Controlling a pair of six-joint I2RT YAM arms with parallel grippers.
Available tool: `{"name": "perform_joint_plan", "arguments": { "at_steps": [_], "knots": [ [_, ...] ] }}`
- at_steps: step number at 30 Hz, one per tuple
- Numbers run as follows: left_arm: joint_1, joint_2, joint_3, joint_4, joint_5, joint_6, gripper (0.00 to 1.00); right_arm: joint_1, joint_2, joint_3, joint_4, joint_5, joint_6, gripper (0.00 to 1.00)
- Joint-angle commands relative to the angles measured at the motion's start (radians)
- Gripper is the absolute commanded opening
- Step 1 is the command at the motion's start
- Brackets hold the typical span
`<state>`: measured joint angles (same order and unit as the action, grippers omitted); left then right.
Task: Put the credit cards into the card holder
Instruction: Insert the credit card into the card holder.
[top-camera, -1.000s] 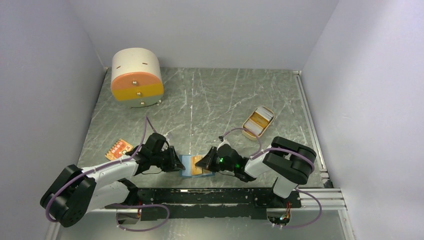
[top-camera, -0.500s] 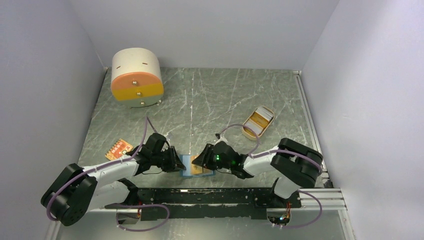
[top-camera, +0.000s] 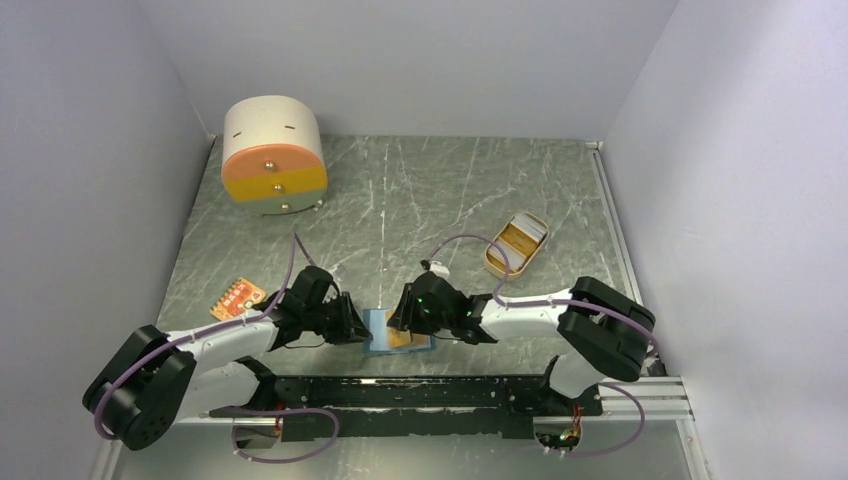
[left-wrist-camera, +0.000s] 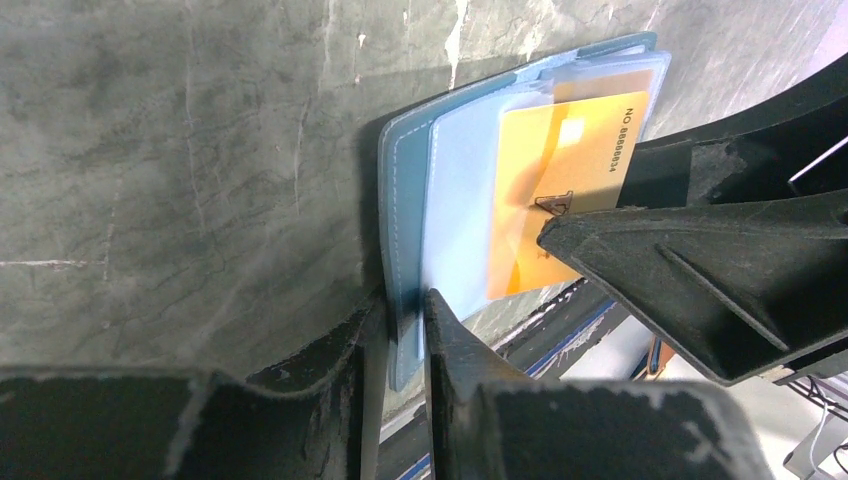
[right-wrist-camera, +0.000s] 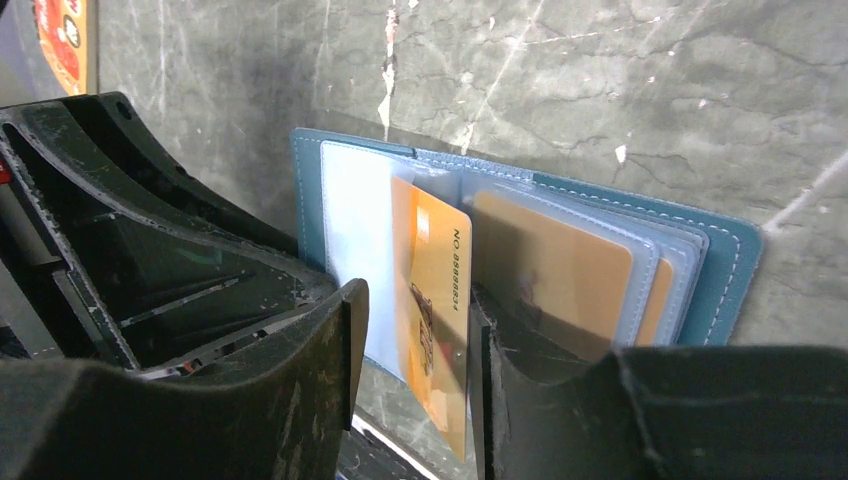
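Blue stitched wallet (left-wrist-camera: 405, 200) lies open near the front edge of the scratched marbled surface (top-camera: 420, 200), clear sleeves showing. Left pincer (left-wrist-camera: 398, 318) is clenched on its edge. Right pincer (right-wrist-camera: 412, 335) is open around a glossy orange card (right-wrist-camera: 435, 320), upright, part-way into a sleeve.

Right pincer (top-camera: 408, 318) opened, releasing orange card (right-wrist-camera: 437, 310) over wallet (top-camera: 383, 331).

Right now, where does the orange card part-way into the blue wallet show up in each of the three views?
Top external: the orange card lies low centre, on the open card holder between the two end effectors.
Left wrist: upper right of centre, partly under a clear sleeve.
Right wrist: centre, standing upright between the right end effector's fingers.
Shared landmark: the card holder's stitched blue edge.
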<state>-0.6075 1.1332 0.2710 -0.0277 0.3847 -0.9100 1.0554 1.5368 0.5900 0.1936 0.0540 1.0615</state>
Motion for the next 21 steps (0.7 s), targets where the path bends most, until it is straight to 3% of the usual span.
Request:
{"name": "perform_joint_plan", "arguments": {
  "at_steps": [1,12,21],
  "knots": [
    [0.004,-0.006,-0.002,-0.013,-0.002,0.005,0.24,0.0,-0.008,-0.005,-0.236,0.087,-0.057,0.45],
    [0.004,0.018,-0.011,0.016,0.01,0.005,0.24,0.007,-0.041,0.058,-0.396,0.156,-0.109,0.48],
    [0.003,0.026,-0.048,0.19,0.13,-0.03,0.26,0.007,-0.057,0.028,-0.336,0.125,-0.106,0.47]
  ]
}}
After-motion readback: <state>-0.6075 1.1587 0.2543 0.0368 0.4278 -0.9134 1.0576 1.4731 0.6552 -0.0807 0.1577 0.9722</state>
